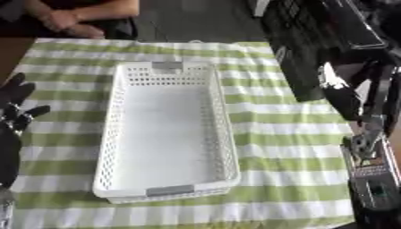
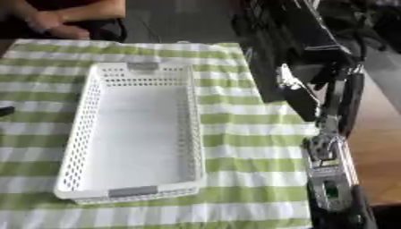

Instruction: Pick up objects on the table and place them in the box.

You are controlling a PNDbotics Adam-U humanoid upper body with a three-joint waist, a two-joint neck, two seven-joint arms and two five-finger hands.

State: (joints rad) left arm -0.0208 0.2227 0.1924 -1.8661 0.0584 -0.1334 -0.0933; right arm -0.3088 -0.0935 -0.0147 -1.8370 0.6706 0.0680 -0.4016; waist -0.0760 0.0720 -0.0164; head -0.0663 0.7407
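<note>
So from my seat, the white perforated box (image 1: 166, 134) sits mid-desk on the green-and-white striped cloth (image 1: 290, 134), long side running away from me, and it looks empty. Honestly I can't spot any loose objects on the desk to pick, so step one is hunting for a target. My left robot hand (image 1: 14, 107) is at the left edge, just beside the box, fingers spread wide and holding nothing. The right arm (image 2: 333, 134) hangs over the right side, but I can't make out its robot hand well enough to tell its state. I'd tilt the head around before reaching, and keep clear of the box wall.
</note>
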